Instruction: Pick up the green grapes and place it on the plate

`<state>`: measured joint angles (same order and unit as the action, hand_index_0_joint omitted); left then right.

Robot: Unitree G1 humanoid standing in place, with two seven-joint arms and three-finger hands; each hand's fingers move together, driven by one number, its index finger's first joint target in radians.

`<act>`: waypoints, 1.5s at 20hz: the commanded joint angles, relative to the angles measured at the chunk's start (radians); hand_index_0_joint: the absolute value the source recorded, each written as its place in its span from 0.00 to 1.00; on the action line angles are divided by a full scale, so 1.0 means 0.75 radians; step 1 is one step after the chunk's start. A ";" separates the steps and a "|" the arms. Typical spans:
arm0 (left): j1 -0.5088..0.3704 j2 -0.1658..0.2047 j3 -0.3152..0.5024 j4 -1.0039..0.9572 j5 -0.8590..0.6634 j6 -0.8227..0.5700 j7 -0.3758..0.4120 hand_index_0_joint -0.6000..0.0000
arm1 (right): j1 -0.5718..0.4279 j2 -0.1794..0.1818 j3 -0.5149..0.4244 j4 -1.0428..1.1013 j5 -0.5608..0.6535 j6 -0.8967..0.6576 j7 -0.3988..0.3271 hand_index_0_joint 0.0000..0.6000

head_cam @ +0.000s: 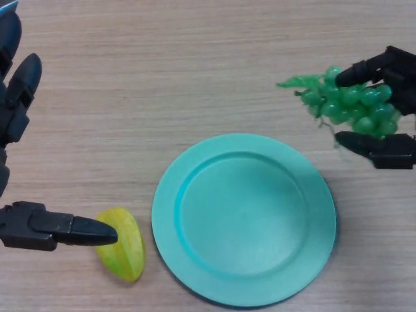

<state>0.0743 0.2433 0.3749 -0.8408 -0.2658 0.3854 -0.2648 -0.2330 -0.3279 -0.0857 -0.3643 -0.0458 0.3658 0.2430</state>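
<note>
One bunch, green grapes (pixel 354 104), I'm holding pinched in my right hand (pixel 390 110), up-right of the plate (pixel 244 218), stem pointing left; left hand (pixel 29 224) idling open, well left of plate.

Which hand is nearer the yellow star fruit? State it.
Left. The left hand has a fingertip over the yellow star fruit; the right hand is far across the table, curled round the green grapes.

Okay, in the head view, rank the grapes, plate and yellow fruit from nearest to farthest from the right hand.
1. Grapes: held in the right hand, upper right.
2. Plate: centre, below-left of that hand.
3. Yellow fruit: lower left, by the left hand.
</note>
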 commanded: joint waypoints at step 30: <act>-0.132 0.108 0.010 -0.046 -0.019 -0.111 0.053 1.00 | 0.153 0.000 -0.204 -0.689 0.402 0.149 -0.094 0.00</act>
<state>-0.0057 0.2929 0.3342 -0.8367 -0.2832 0.4054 -0.2624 -0.0962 -0.2971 -0.1832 -0.8158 0.2013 0.6184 0.2005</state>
